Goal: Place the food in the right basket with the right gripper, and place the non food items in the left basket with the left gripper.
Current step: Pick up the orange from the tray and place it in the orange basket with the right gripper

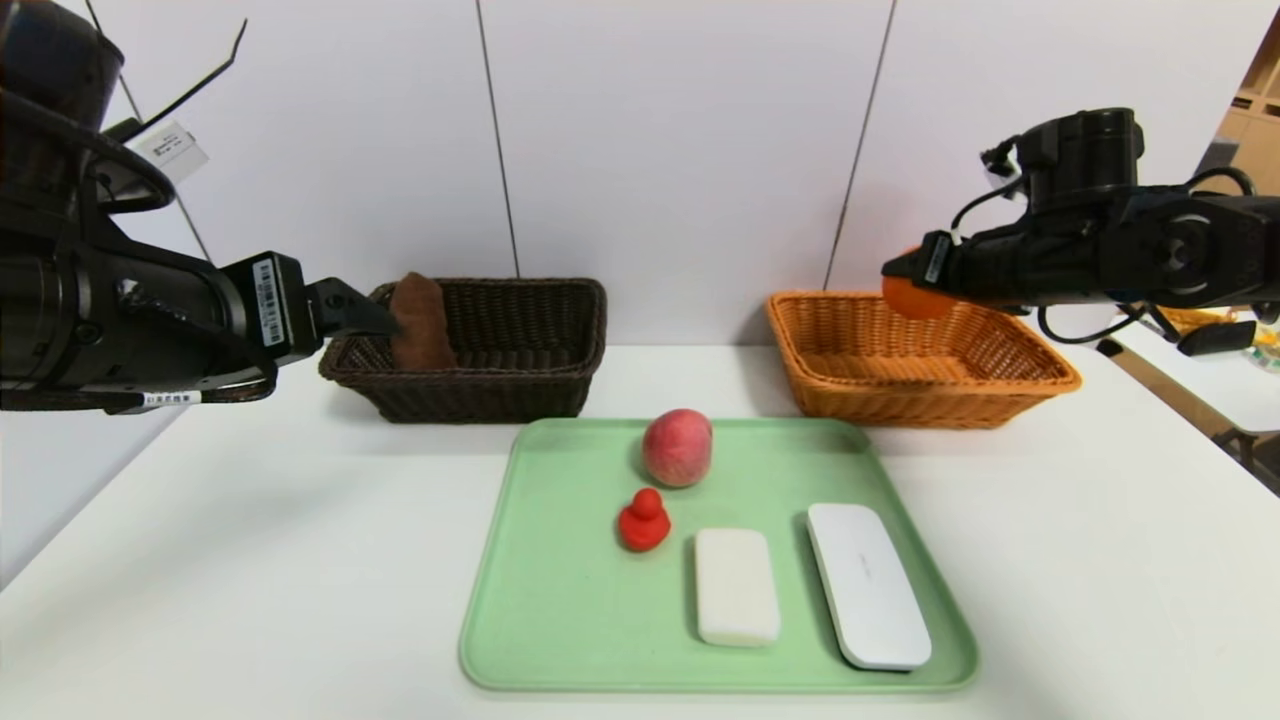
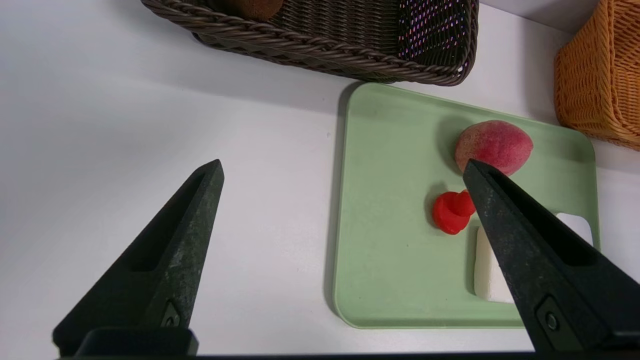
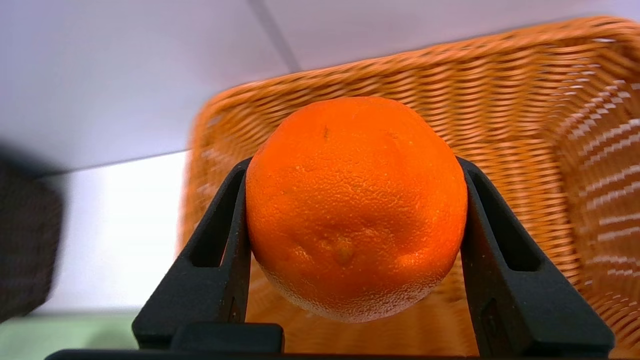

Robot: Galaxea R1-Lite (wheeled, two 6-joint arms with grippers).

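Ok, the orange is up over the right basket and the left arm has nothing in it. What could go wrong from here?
1. The right gripper holds the orange above the orange basket, near its back left rim; released there, it might bounce out.
2. The open left gripper is over bare table; on the tray, the red toy sits close to the peach and could nudge it.

- A white table (image 1: 250, 560) fills the foreground; its surface is seen to be smooth and evenly lit, with soft shadows.
- A pale wall (image 1: 680, 140) of flat panels is set along the table's far edge.
- The panels are divided by thin dark seams (image 1: 497, 140), one left of centre and one right of centre.
- At the right edge, past the table's far right corner, wooden shelving (image 1: 1255, 120) is partly seen.
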